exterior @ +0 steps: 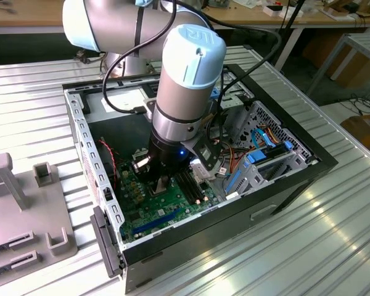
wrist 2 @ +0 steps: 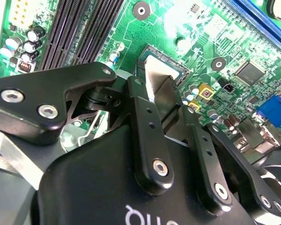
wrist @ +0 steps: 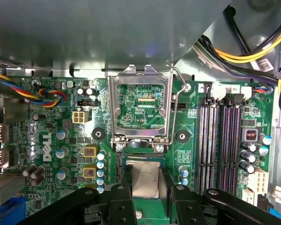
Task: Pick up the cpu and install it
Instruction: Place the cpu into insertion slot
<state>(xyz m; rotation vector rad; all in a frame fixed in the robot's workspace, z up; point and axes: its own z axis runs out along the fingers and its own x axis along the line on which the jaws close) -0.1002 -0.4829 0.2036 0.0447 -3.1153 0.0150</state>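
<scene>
The cpu (wrist: 145, 180), a small square chip with a shiny silver top, lies low over the black socket on the green motherboard (wrist: 51, 187). My gripper (wrist: 146, 176) stands straight above it, with a black finger (wrist: 126, 180) pressed against each side of the chip. In the second wrist view the cpu (wrist 2: 155, 75) shows as a silver patch between the fingers (wrist 2: 143, 108) of the gripper (wrist 2: 161, 89). The socket's metal load frame (wrist: 114, 108) is swung open beside it, its lever (wrist: 176, 108) raised. In the exterior view the gripper (exterior: 160, 182) reaches down inside the open computer case (exterior: 283, 185).
Black memory slots (wrist: 220, 140) run beside the socket. Yellow and black cables (wrist: 253, 51) hang near the case wall. A drive cage with blue parts (exterior: 265, 154) fills the exterior view's right of the case. Grey fixtures (exterior: 24, 203) stand on the ribbed table at the exterior view's left.
</scene>
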